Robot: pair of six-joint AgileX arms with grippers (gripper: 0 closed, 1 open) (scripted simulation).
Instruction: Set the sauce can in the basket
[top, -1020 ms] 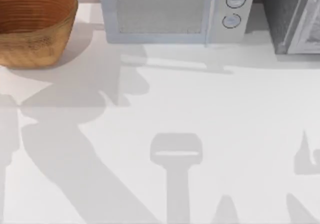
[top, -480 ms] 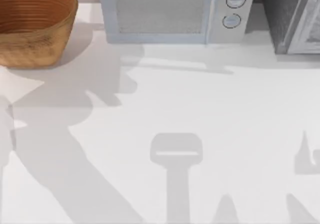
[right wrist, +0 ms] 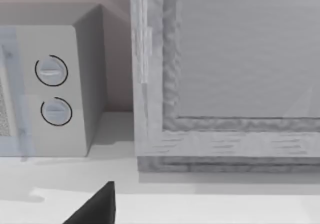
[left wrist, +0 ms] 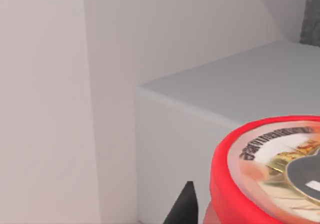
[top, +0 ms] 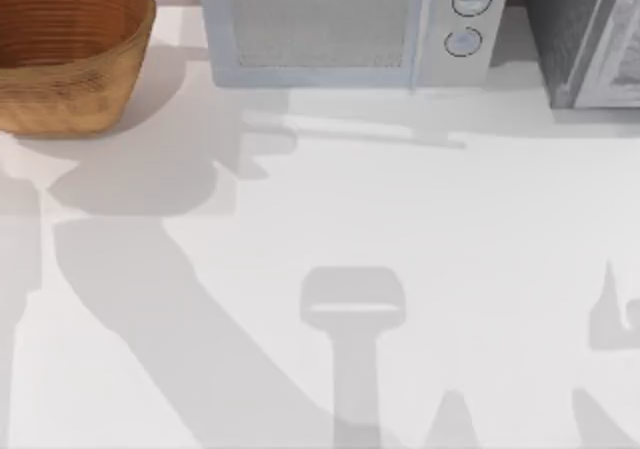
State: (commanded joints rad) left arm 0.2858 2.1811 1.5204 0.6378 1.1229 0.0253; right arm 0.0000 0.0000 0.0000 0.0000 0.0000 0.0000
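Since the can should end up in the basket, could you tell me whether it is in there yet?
Not yet: the sauce can sits right at the left wrist camera, and the part of the basket interior seen from above holds nothing.

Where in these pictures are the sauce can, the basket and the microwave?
sauce can (left wrist: 260, 179): left wrist view, red rim of its top.
basket (top: 70, 94): top view, outer woven wall.
microwave (top: 320, 24): top view, door window.

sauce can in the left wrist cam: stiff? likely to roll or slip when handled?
The sauce can is probably rigid: its red rim keeps a clean round edge. Its cylindrical shape suggests it would roll if laid on its side. The glossy printed end looks smooth, so it may be a bit slippery for a finger. Weight cannot be judged.
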